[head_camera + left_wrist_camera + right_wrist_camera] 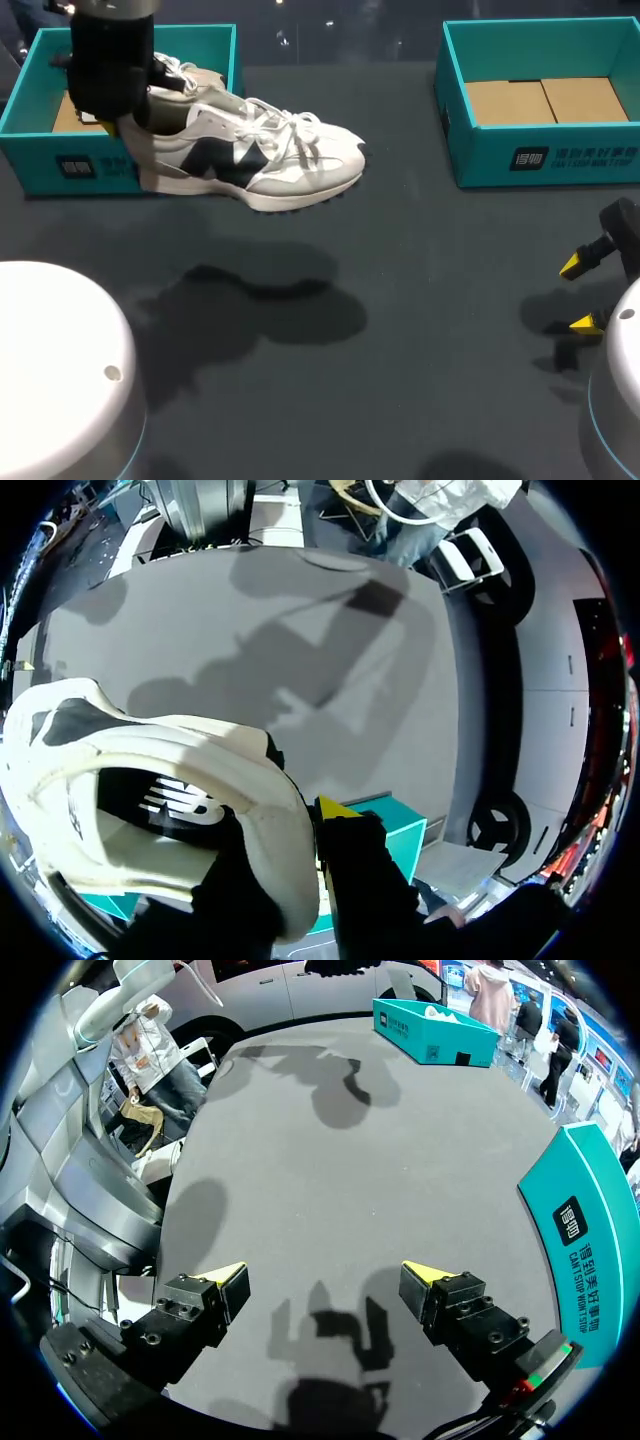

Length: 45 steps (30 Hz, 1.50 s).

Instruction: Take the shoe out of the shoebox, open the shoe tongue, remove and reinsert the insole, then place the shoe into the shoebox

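Sneaker (pixel 260 160) upper left, left hand (pixel 303 830) pinching its heel only; toe-heavy, could swivel or slip. Right hand (pixel 580 294) wide.

My left gripper (pixel 128 128) holds a white-and-navy lace-up sneaker (pixel 270 160) by the heel, raised above the dark grey table (pixel 400 300), beside the left teal cardboard shoebox (pixel 60 165). My right gripper (pixel 581 294), yellow tips apart, sits near the right teal cardboard shoebox (pixel 545 155).

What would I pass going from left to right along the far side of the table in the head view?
left box → shoe → right box
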Motion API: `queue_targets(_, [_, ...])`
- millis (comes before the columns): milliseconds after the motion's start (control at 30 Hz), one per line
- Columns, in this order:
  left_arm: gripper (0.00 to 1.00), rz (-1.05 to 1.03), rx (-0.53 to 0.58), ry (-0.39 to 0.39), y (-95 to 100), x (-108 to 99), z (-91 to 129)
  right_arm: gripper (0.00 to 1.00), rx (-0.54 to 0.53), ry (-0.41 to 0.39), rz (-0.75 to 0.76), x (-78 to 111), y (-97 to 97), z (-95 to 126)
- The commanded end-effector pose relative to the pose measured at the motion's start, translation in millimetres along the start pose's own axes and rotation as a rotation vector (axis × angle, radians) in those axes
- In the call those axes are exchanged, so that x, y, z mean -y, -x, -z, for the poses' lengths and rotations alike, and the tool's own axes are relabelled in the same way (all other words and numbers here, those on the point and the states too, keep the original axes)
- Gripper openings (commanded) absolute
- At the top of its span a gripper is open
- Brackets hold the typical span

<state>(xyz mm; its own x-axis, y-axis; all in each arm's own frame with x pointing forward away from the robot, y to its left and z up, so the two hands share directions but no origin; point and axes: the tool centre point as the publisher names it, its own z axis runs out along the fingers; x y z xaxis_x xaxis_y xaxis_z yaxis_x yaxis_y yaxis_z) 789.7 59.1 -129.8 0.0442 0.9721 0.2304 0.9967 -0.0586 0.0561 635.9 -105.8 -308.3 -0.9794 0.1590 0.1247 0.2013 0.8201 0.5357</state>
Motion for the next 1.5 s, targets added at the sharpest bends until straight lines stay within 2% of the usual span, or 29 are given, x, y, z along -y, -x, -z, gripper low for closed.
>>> queue_targets(33, [0.00,0.000,0.002,0.005,-1.5,0.9,0.9,1.00,0.003,-0.001,0.001,0.2,-1.7,0.4])
queue_targets(333, [0.00,0.000,0.002,0.005,-1.5,0.9,0.9,1.00,0.003,-0.001,0.001,0.2,-1.7,0.4])
queue_targets(433, [0.00,0.031,0.026,-0.017,7.5,0.2,-8.9,1.00,0.003,-0.001,0.001,0.2,-1.7,0.4])
queue_targets(500, [0.00,0.056,0.002,0.003,22.5,2.1,-18.3,1.00,0.003,-0.001,0.001,0.2,-1.7,0.4])
queue_targets(833, [0.00,0.015,-0.007,-0.013,100.1,4.9,-52.8,1.00,0.003,-0.001,0.001,0.2,-1.7,0.4])
queue_targets(1033, [0.00,-0.013,-0.032,-0.069,143.9,19.3,-81.0,1.00,0.003,-0.001,0.001,0.2,-1.7,0.4])
queue_targets(1467, [0.00,-0.013,-0.032,-0.069,143.9,19.3,-81.0,1.00,0.003,-0.001,0.001,0.2,-1.7,0.4])
queue_targets(1500, [0.00,-0.010,-0.045,-0.061,149.0,26.1,-86.6,1.00,0.003,-0.001,0.001,0.2,-1.7,0.4])
